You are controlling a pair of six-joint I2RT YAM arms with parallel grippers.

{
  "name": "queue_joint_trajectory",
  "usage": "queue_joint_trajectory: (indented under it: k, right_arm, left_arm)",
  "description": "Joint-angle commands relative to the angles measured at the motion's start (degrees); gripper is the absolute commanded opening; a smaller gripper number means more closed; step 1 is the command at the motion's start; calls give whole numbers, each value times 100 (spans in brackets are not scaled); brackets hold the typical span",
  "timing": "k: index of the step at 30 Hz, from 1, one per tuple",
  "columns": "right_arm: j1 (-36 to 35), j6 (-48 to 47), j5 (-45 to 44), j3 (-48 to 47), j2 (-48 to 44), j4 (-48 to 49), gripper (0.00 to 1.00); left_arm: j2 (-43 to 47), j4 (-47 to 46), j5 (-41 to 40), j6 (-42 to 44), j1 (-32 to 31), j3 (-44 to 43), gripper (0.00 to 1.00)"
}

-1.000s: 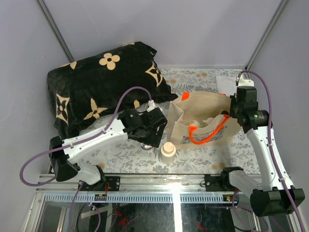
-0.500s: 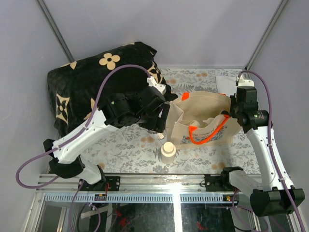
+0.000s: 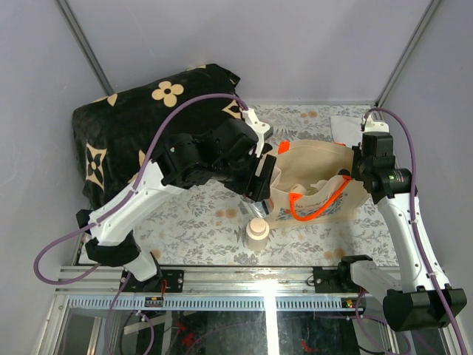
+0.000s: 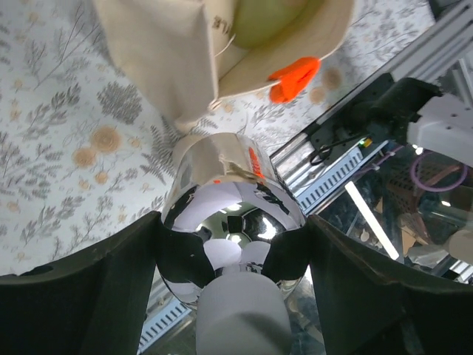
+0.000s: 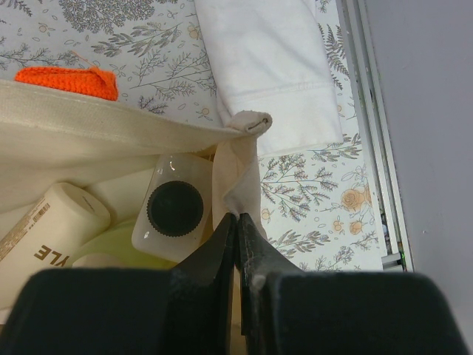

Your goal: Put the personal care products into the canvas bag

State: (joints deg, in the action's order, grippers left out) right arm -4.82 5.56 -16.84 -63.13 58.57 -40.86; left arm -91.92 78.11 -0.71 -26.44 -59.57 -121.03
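Right gripper (image 5: 236, 222) clamps the canvas bag (image 5: 111, 133) rim, spreading the mouth (loading access). Left gripper (image 4: 230, 248), closed on the shiny silver round bottle (image 4: 222, 170), hovers beside it.

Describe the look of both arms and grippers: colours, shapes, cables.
Both arms have white links and black joints. A purple cable loops along the left arm and the right arm. The left gripper and right gripper have matte black fingers.
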Motion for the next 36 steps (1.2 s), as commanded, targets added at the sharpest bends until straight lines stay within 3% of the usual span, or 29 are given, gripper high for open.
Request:
queue_joint_trajectory:
  k: [1,12,27,36]
  right_arm:
    - [8,5,167,46,58,-420,6]
    - [10,-11,112,50,58,-432,6]
    - [10,-33,179,133,-89,-426,5]
    - [11,-68,141,111,-148,-474,5]
  left_arm:
    - [-83,-840,502,348,6,-794,0]
    - [-566,-1593,820,714,20,-1709,0]
    - [-787,-2980,550,1087,212,-1402,0]
    - [-1351,-3439,606,1282,421,-1474,0]
